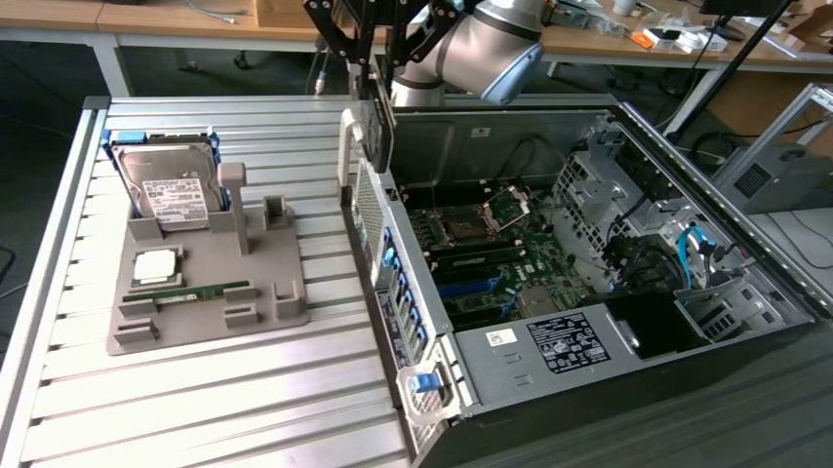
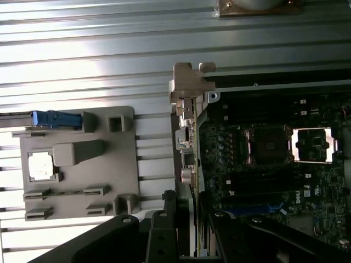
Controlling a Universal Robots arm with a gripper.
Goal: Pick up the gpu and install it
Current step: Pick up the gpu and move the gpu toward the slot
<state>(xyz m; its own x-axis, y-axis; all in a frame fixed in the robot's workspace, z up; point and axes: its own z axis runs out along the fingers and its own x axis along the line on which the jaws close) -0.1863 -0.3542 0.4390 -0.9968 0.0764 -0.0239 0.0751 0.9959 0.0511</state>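
The gpu [image 1: 377,132] hangs upright in the air, a thin dark card with its pale metal bracket at the end away from my fingers. It is above the left wall of the open computer case [image 1: 547,361]. My gripper [image 1: 367,73] is shut on the card's top edge. In the wrist view the gpu [image 2: 191,142] shows edge-on, bracket and ports facing the camera, between my black fingers [image 2: 164,233]. It lines up with the edge of the motherboard [image 2: 274,164] below. The card is clear of the board and touches nothing else.
A grey fixture tray [image 1: 280,302] on the slatted metal table holds a silver hard drive [image 1: 170,185], a CPU [image 1: 156,265] and a green RAM stick [image 1: 189,292]. The case's motherboard [image 1: 495,253] lies exposed. Cables and drive cages [image 1: 625,224] crowd the case's far side.
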